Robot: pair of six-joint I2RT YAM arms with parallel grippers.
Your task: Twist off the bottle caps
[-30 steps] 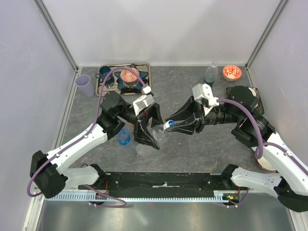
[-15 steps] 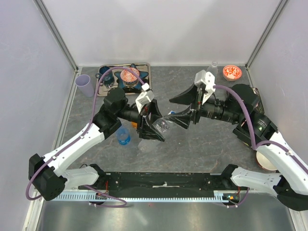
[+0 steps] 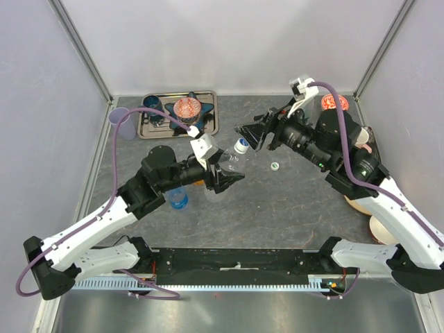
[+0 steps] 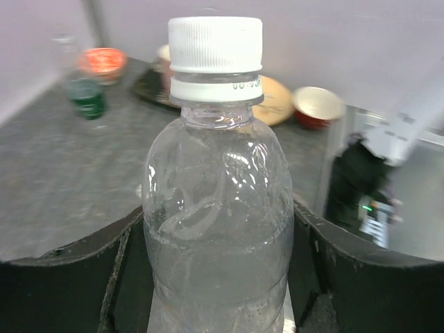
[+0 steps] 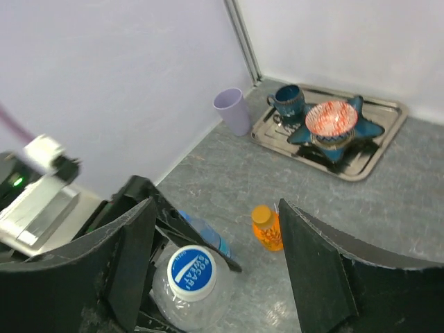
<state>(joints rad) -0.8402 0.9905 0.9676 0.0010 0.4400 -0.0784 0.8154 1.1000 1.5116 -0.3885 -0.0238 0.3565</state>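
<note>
White-blue cap [image 5: 193, 272] just beyond parted right jaws

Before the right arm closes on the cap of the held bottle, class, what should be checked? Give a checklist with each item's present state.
1. Grip: left gripper clamps clear bottle, a finger each side: ok.
2. Seat: white cap stands slightly above its neck ring: not fully seated.
3. Opening: right gripper is open: ok.
4. Alignment: white cap lies just beyond the right gripper's opening, untouched, slightly left of centre: ok.
5. Clutter: loose cap on the table lies apart from the bottle: ok.
6. Tightness of the thread: cannot tell.
</note>
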